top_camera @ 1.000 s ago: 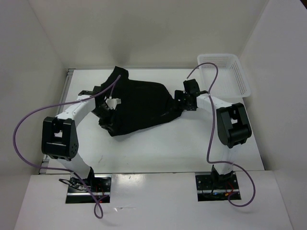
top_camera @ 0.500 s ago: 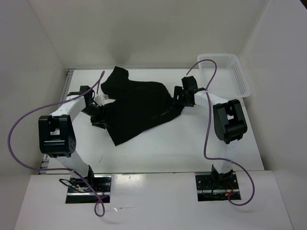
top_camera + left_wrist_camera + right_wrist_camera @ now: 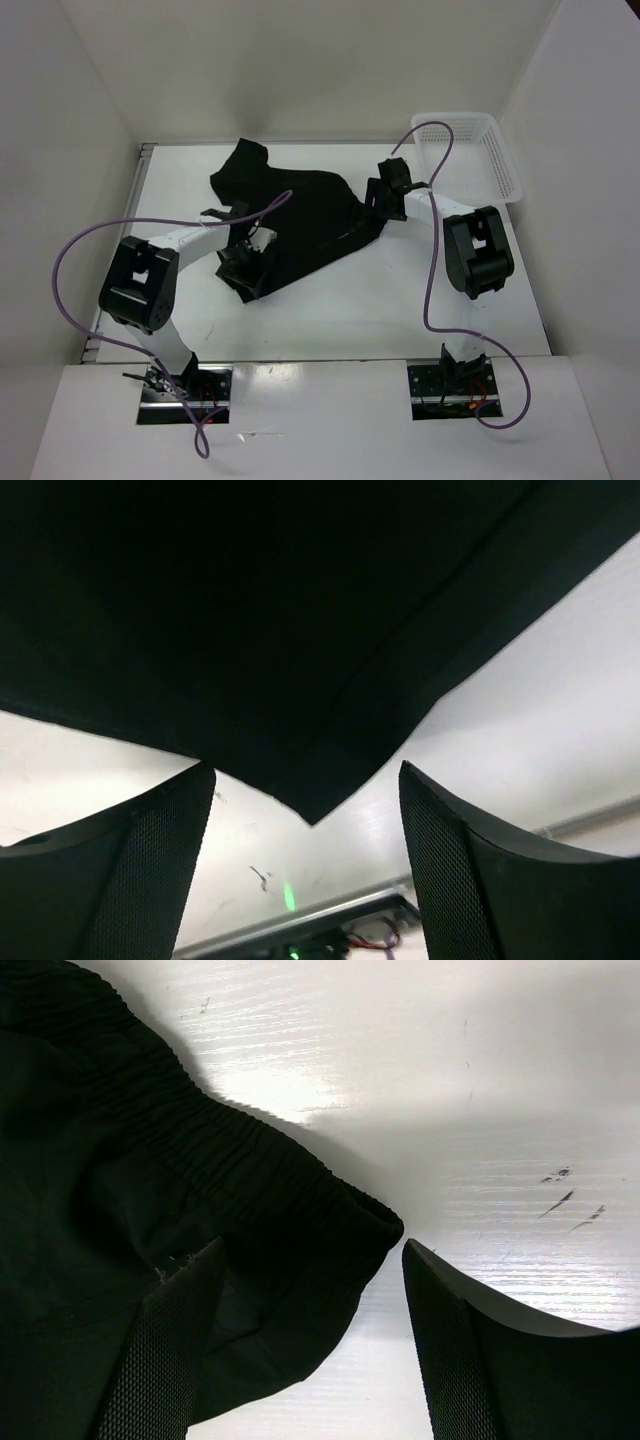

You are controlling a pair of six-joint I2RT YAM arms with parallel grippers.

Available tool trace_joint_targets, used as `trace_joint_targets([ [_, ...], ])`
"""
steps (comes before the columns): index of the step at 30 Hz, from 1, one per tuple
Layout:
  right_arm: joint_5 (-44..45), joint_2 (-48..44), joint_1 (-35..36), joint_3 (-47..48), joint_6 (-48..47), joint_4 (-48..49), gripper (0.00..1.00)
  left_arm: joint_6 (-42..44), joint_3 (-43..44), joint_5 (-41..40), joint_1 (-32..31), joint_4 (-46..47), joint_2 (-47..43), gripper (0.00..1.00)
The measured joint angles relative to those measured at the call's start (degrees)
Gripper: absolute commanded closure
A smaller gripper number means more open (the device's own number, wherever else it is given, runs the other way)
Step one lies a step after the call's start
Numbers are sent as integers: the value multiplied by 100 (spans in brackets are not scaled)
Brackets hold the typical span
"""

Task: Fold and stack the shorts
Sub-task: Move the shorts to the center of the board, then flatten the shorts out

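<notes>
Left gripper (image 3: 248, 268) has swung inward, jaws now wide at the shorts (image 3: 300, 215) corner. Right gripper (image 3: 377, 196), open, straddles the waistband (image 3: 280, 1175), likely lining up a grasp.

Shorts (image 3: 300, 215) on table (image 3: 400, 300) centre, left of basket (image 3: 511, 168) in far right corner.
</notes>
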Motion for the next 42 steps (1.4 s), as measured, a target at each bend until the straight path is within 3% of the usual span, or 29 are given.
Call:
trace_joint_targets([
  [4, 20, 13, 0, -2, -4, 0, 25, 0, -120, -623, -382, 369, 0, 18],
  [7, 15, 44, 0, -2, -24, 7, 35, -4, -195, -962, -494, 507, 2, 26],
  [10, 9, 96, 0, -24, -92, 13, 60, -15, -192, -1067, -586, 599, 15, 53],
  [11, 2, 101, 0, -37, -101, 15, 72, -26, -192, -1071, -627, 621, 33, 67],
  [13, -2, 98, 0, -70, -125, 15, 81, -11, -151, -1036, -719, 610, 90, 80],
  [14, -7, 92, 0, -101, -129, 17, 89, -13, -129, -1036, -763, 590, 107, 94],
  [15, -9, 81, 0, -149, -142, 11, 91, -31, -114, -1016, -782, 575, 122, 98],
  [18, -13, -81, -22, -376, -177, -22, 100, -11, -116, -1003, -791, 579, 120, 100],
  [27, -212, -1139, -55, -697, -752, -1088, 100, -4, -608, -1620, -675, 592, -444, 100],
  [35, -953, -2306, -55, -929, -2151, -2695, 100, -2, -155, -1099, -494, -671, -1502, 100],
  [42, -1154, -2398, 214, -927, -2852, -3322, 99, -4, -258, -649, -516, -1543, -2356, 100],
])
